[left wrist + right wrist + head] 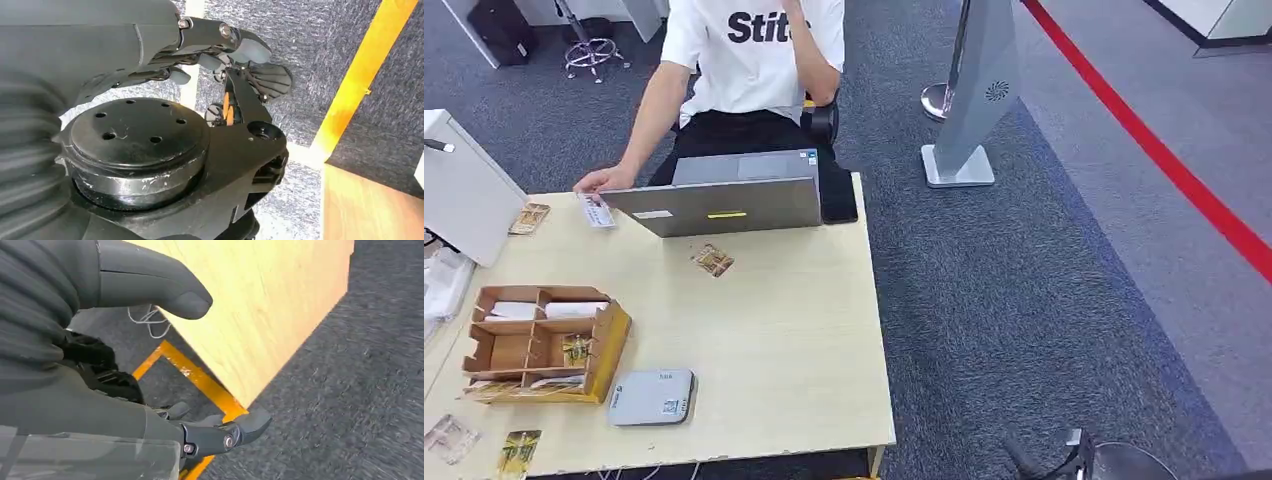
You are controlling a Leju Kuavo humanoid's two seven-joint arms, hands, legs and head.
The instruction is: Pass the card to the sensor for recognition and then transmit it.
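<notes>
Both hands hang in front of the surface's near edge, well above the floor. The left hand has its fingers loosely curled above the grey carpet and holds nothing; the right hand sits just beside the surface's wooden edge, thumb and fingers apart, also holding nothing. On the surface's near edge lies a card at the left corner, with a clear wrapper beside it. Just beyond, the grey sensor lies flat, touching or nearly touching the right side of a cardboard box divided into compartments; one compartment holds a card, others hold white packets. Farther on, near the middle, a lone card lies flat, well apart from both hands. Behind it stands an open laptop, its back to the robot. At the far left a further card lies near a white case. A person sits behind the laptop, one hand resting on a white tag at the far edge.
</notes>
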